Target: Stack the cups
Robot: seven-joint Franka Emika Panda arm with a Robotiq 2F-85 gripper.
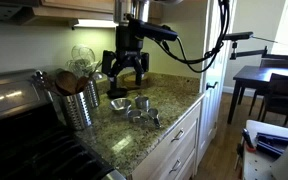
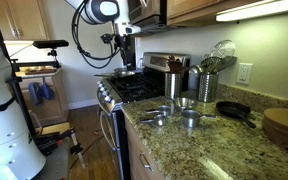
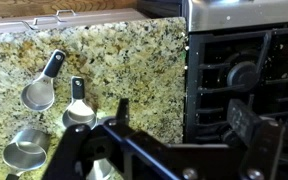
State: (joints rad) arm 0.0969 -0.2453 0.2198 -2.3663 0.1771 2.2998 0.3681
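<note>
The cups (image 3: 39, 95) look light, stiff and slippery; I'd pinch one by its rim. The gripper (image 1: 128, 74) hangs open, empty.

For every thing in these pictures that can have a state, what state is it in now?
cups: not stacked, lying apart on the counter, openings up
end effector: open, empty, above the cups, touching none
canister: upright, filled with wooden spoons
stove burner: no flame visible, a pan on the far one
</note>
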